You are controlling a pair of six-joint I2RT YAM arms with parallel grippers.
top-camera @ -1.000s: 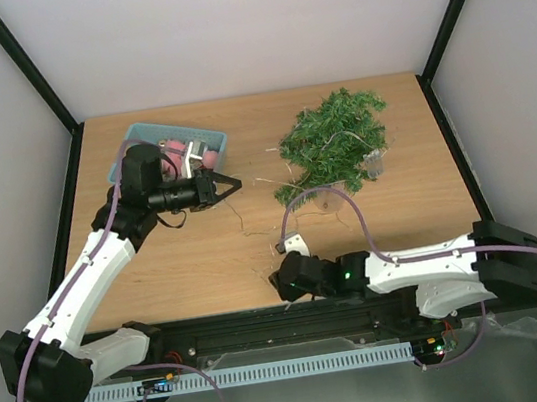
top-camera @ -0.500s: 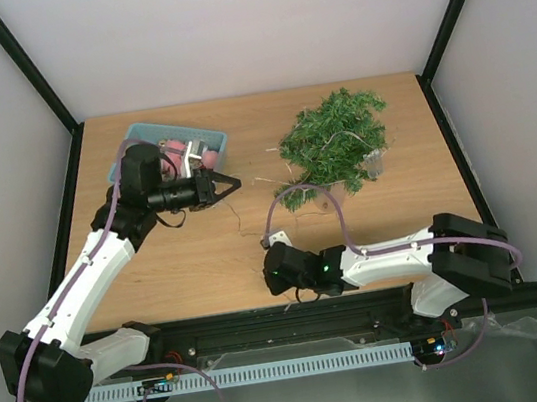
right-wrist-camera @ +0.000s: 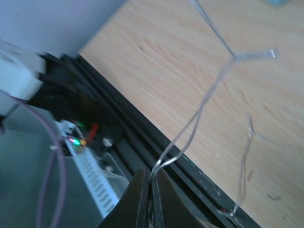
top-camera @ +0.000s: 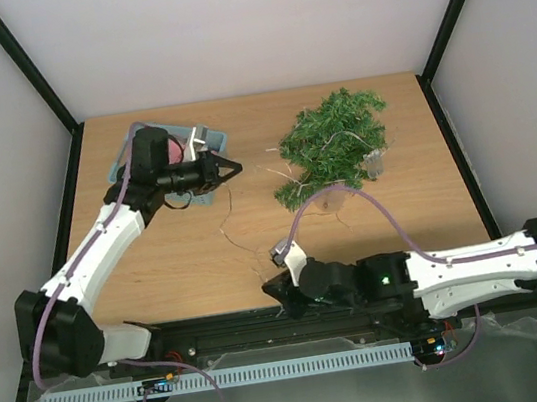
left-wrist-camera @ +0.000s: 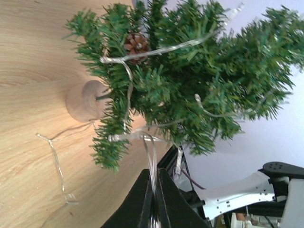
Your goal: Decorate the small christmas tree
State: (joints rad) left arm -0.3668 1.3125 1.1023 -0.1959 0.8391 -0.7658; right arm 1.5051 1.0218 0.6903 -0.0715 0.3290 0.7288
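The small christmas tree (top-camera: 332,141) stands at the right back of the table (top-camera: 421,203), bushy and dark green on a small round base (left-wrist-camera: 84,99). It has a pine cone (left-wrist-camera: 136,42) on a low branch and a clear string (left-wrist-camera: 127,80) draped loosely through the needles; its trunk appears upright, though the overhead view leaves the tilt uncertain. The left gripper (top-camera: 231,169), fingers pressed together on that string, lies just left of the tree and points toward it, the nearer of the two, while the right gripper (right-wrist-camera: 151,183), likewise pinching the string, sits at the near table edge, well apart from the tree.
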